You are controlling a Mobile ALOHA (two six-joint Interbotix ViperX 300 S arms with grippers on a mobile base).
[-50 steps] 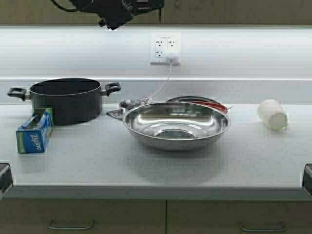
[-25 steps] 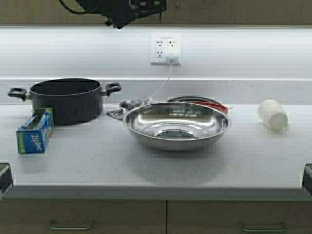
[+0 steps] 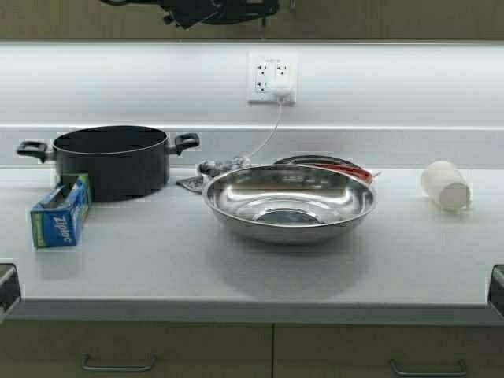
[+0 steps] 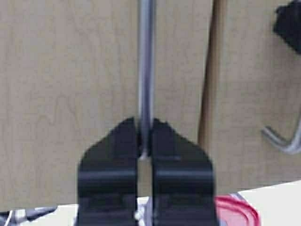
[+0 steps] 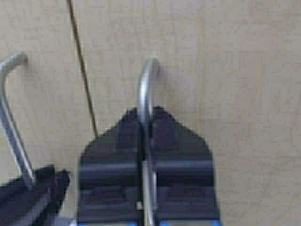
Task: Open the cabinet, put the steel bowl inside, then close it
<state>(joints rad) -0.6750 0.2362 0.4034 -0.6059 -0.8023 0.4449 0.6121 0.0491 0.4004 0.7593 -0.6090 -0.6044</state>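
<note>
The steel bowl sits upright mid-counter, untouched. The cabinet is above it, its two tan doors closed and meeting at a seam. Both arms reach up to it, showing only as dark parts at the high view's top edge. My left gripper is shut on the left door's metal bar handle. My right gripper is shut on the right door's handle. Each wrist view also shows the other door's handle.
A black two-handled pot and a Ziploc box stand at the left. A dark plate with a red lid lies behind the bowl, a tipped white cup at the right. A wall outlet holds a plugged cord. Drawer handles show below.
The whole counter scene has shifted slightly right in the high view, so the robot has moved a little. The arms' dark parts have risen further toward the top edge.
</note>
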